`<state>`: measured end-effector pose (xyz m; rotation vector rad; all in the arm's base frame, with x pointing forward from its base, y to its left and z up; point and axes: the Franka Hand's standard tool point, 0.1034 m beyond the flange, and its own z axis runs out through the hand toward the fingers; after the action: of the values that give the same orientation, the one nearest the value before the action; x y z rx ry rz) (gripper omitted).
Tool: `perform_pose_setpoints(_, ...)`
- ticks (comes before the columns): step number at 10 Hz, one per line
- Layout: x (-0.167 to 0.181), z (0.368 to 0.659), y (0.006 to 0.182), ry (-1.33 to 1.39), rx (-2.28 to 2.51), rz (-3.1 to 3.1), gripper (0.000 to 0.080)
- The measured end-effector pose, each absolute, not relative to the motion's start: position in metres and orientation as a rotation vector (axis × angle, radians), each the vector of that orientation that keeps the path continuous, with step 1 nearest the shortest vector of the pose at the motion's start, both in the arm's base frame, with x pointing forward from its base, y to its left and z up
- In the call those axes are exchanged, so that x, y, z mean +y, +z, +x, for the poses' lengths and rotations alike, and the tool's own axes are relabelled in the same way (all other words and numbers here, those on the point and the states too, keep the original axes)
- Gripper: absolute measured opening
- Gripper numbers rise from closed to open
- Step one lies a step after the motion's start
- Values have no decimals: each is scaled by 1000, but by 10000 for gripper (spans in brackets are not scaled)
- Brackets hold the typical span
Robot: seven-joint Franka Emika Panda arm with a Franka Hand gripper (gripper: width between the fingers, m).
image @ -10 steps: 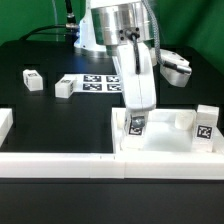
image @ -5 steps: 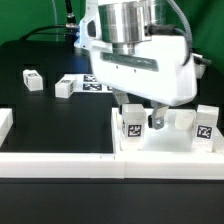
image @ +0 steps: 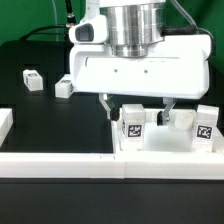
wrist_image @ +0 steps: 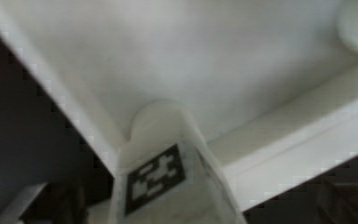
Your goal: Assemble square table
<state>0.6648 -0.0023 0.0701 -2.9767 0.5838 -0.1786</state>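
The jaws stand wide apart, one on each side of a leg point(image: 133, 123), holding nothing. It stands upright in a corner of the tabletop point(image: 168, 141). This leg looks put in. Next, the arm point(image: 132, 25) should lift clear and fetch a loose leg point(image: 63, 87) from the counter point(image: 50, 125).

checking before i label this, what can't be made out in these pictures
- Exterior view: the base of the upright leg, hidden by the rim of the tabletop; whether it is seated is unclear.
- Exterior view: the table behind the open gripper, blocked by its body.
- Exterior view: the tabletop's right side, cut off by the frame edge.
- Wrist view: blurred close-up; the leg's tag is unreadable.
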Motion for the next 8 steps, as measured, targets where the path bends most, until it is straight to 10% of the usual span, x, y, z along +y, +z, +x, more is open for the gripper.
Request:
perform_pose_setpoints(4,-8,665,70,-202,251,-3052,621)
perform_pose_setpoints(6,-8,665,70,-192,492,-3011,285)
perform_pose_setpoints(8,-8,665,69,-215,753,-2947,288)
